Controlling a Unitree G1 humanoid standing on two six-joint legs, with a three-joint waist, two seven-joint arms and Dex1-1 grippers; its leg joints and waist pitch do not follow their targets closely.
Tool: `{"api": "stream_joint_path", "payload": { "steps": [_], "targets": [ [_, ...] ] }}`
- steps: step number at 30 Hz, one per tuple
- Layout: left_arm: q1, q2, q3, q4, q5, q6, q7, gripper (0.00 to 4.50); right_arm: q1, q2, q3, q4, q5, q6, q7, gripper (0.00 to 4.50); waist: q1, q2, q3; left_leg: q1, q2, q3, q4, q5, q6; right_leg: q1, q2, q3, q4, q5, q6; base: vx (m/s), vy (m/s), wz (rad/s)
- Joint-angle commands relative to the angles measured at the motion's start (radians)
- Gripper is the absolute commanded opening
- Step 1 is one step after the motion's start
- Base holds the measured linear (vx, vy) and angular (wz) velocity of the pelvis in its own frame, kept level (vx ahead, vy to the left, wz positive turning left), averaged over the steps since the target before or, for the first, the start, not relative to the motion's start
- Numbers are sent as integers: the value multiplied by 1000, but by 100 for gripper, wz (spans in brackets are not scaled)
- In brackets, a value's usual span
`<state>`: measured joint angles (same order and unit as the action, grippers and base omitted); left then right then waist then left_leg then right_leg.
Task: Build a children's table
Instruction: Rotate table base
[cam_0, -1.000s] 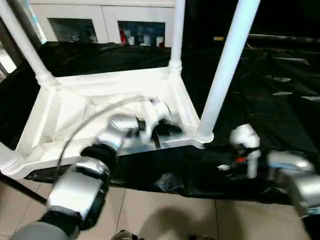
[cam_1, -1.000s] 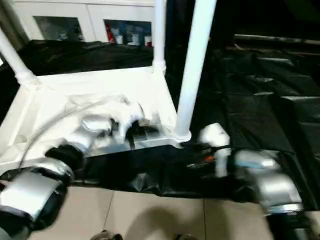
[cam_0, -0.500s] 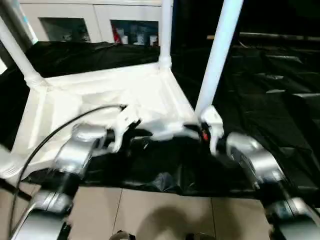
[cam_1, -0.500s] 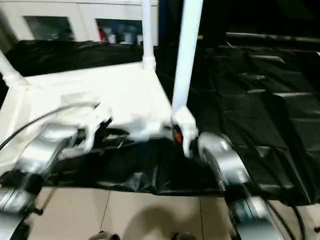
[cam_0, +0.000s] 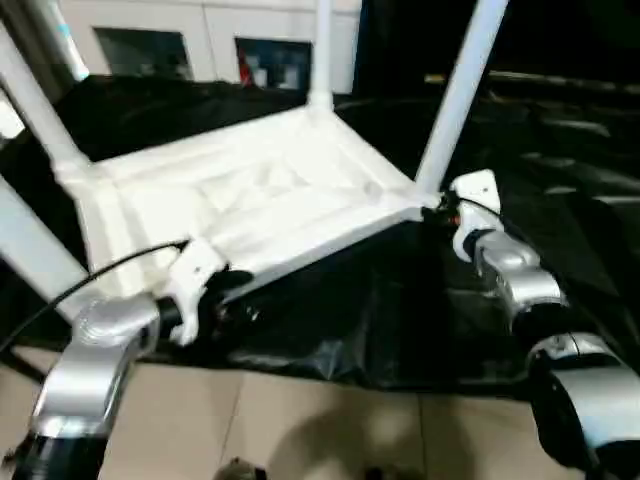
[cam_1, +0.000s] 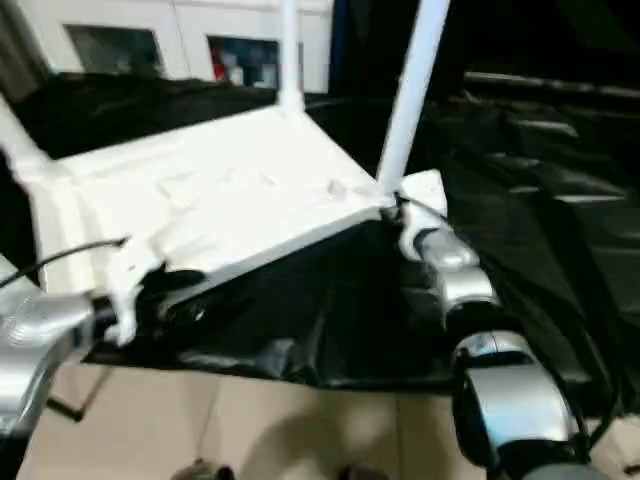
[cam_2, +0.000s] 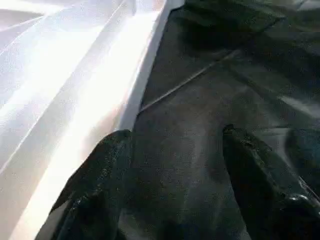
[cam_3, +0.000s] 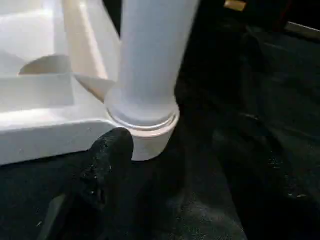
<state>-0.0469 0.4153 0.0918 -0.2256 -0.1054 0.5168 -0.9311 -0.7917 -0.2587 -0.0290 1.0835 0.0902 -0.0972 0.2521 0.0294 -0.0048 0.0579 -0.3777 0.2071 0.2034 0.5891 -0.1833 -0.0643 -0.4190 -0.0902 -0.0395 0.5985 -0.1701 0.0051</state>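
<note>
Sheeting, black (cam_0: 520, 180), is covering the desk, and the children's table (cam_0: 250, 190) is lying on it upside down at centre, legs pointing straight up. The left hand (cam_2: 172, 150) is hovering at its near rim around seven o'clock, fingers (cam_2: 100, 175) spread and gripping nothing. The right hand (cam_0: 447, 212) is sitting at the four o'clock corner socket (cam_3: 150, 132), fingers spread beside the leg (cam_3: 150, 55).
</note>
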Motion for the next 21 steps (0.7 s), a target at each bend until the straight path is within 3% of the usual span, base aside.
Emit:
{"api": "stream_joint_path", "payload": {
  "steps": [1,3,6,9,11,13,17,20,21],
  "targets": [
    [61,26,51,-103,-42,64,-14,355,-14,11,-24,-1,38,-38,76,299,0,-8,-70,-3,14,-9,-63,-138,62,57,-28,23,-39,-76,-225,0,0,0],
    [135,75,85,-183,-90,147,-63,367,-2,20,-13,-6,42,-53,153,299,-1,-8,-74,3,14,-5,-53,-101,100,51,-24,24,-33,-10,-256,0,0,0],
    [207,133,113,-242,-131,199,-109,403,14,28,3,-6,37,-75,214,299,0,-10,-67,5,17,-1,-53,-131,121,42,-20,24,-38,-49,-275,0,0,0],
    [267,190,148,-260,-159,223,-138,434,44,45,12,-35,61,-75,311,299,5,-8,-54,15,21,-2,-64,-238,78,29,-18,27,-53,-200,-249,0,0,0],
    [272,194,159,-245,-140,198,-114,443,70,62,20,-78,81,-70,397,299,7,-10,-52,18,22,-3,-67,-278,54,27,-18,29,-56,-236,-229,0,0,0],
    [270,191,159,-241,-133,195,-94,447,79,71,22,-99,93,-63,437,299,7,-8,-53,17,23,-8,-72,-293,32,30,-20,29,-55,-246,-214,0,0,0],
    [243,157,139,-222,-120,162,-29,447,70,95,41,-116,87,-91,495,299,4,-12,-56,14,24,-11,-73,-293,22,32,-25,30,-56,-259,-210,0,0,0],
    [241,142,125,-216,-129,160,-1,447,-4,107,-3,-53,85,-118,425,299,6,-7,-59,14,22,-11,-70,-291,16,32,-27,31,-54,-265,-212,0,0,0],
    [241,142,125,-216,-129,160,-1,447,-4,107,-3,-53,85,-118,425,299,2,-11,-59,15,20,-11,-68,-299,11,29,-26,30,-55,-279,-216,0,0,0]
  ]
}}
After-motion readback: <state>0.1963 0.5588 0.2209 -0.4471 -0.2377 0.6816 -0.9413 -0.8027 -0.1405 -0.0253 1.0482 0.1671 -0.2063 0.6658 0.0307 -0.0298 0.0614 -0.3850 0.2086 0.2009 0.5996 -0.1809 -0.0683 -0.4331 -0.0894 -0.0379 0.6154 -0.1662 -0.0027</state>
